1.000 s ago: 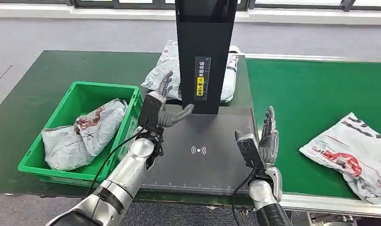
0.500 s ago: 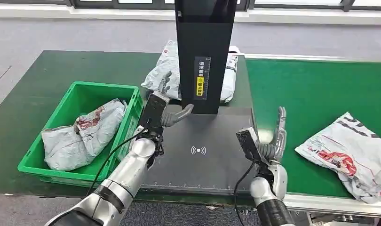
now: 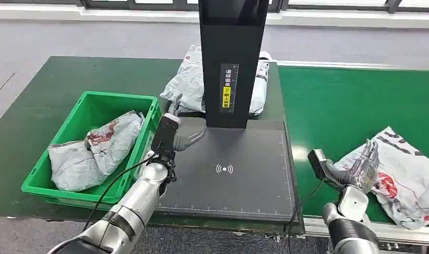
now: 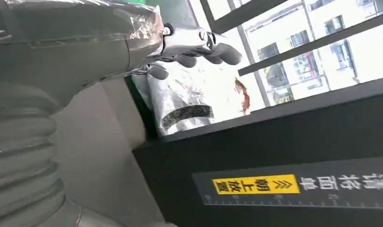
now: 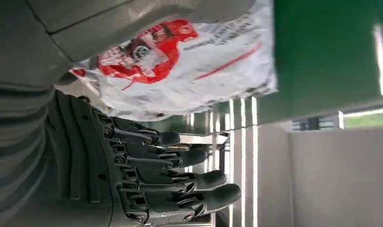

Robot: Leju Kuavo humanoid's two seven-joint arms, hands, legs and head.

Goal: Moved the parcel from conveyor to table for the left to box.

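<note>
1. the conveyor [image 3: 350, 100] still carries my target: the parcel [image 3: 400, 172], a crumpled white bag with red print, lies flat on the green belt at the right, not yet lifted, so i judge the move to the surface barely begun.
2. the dark scanning surface [image 3: 244, 174] in front of me is where i'd guess it has to land; the black scanner post [image 3: 232, 58] stands at its back edge, with another white bag [image 3: 188, 84] behind it.
3. the green box [image 3: 88, 114] on the left already holds one bagged parcel [image 3: 93, 145], so boxing seems to work from that side.
4. my right hand [image 3: 360, 166] sits at the parcel's near edge, fingers [image 5: 189, 177] extended and apart, gripping nothing; whether they touch the bag i cannot tell.
5. my left hand [image 3: 180, 132] waits by the post's base, fingers loosely open and empty.
6. left to do: grasp, carry across, release, then box.
</note>
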